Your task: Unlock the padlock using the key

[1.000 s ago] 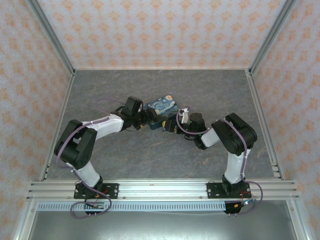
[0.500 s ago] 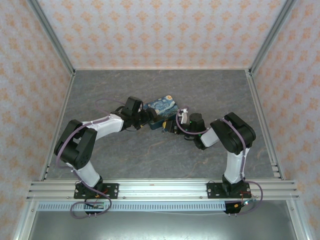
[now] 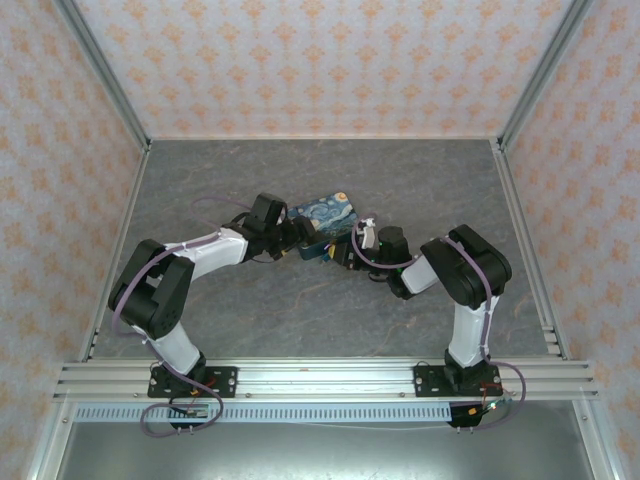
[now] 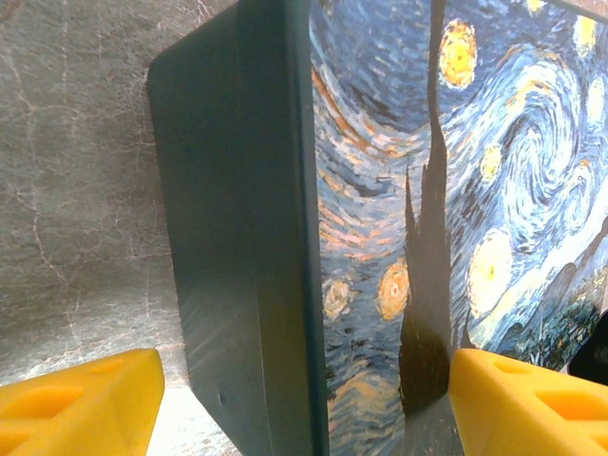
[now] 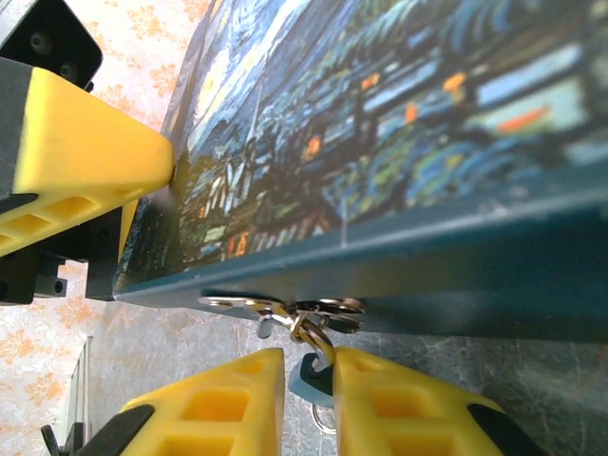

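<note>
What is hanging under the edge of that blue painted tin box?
A silver clasp, and on its ring a small bluish padlock between the yellow fingers of the right gripper. Those fingers cover most of the padlock.

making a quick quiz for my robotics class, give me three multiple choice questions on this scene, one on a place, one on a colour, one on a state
1. Where does the padlock hang?
A. on the table's far corner
B. from the metal clasp on the painted tin's edge
C. on an arm's base

2. What colour are the gripper fingers?
A. yellow
B. red
C. white

3. How does the right gripper stand?
A. spread wide, away from the tin
B. pointing at the wall
C. closed narrowly around the padlock

Answers: B, the right wrist view shows it dangling under the clasp; A, both wrist views show them yellow; C, its fingers flank the bluish body closely.
</note>
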### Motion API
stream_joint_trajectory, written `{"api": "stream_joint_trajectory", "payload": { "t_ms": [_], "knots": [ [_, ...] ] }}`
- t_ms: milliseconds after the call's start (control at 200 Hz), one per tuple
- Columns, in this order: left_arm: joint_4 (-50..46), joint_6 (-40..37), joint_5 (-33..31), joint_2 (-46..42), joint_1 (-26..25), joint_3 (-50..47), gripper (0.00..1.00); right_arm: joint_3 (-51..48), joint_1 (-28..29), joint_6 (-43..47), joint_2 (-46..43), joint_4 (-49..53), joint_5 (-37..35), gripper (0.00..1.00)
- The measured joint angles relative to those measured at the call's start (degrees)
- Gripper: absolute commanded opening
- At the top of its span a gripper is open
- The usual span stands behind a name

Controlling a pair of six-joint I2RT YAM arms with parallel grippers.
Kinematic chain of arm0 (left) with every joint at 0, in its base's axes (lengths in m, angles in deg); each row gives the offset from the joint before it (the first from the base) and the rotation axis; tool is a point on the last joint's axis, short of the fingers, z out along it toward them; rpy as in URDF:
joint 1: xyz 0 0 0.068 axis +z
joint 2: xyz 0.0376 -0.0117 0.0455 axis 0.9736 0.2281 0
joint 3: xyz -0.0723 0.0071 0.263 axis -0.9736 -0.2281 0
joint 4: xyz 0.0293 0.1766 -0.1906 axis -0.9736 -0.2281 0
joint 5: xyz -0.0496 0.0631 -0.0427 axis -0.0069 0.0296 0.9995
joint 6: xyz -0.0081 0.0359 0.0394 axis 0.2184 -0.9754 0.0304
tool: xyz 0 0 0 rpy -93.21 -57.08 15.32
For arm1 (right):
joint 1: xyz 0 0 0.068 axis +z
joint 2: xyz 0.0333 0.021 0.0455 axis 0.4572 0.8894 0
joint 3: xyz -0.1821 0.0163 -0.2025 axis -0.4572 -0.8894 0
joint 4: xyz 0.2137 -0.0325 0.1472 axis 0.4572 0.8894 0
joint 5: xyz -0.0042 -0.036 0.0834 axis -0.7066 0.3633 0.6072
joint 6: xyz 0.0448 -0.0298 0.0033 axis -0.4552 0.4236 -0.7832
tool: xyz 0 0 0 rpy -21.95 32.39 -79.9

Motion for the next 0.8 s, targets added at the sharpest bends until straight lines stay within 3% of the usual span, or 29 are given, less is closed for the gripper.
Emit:
{"api": "stream_joint_trajectory", "payload": {
  "t_ms": [500, 801],
  "knots": [
    [-0.2, 0.0, -0.2, -0.1, 0.0, 0.0, 0.78, 0.4, 0.0, -1.1, 0.3, 0.9, -1.2, 0.01],
    [-0.2, 0.0, -0.2, -0.1, 0.0, 0.0, 0.78, -0.1, -0.7, -3.3, 0.4, -0.3, -1.4, 0.0]
  ]
}}
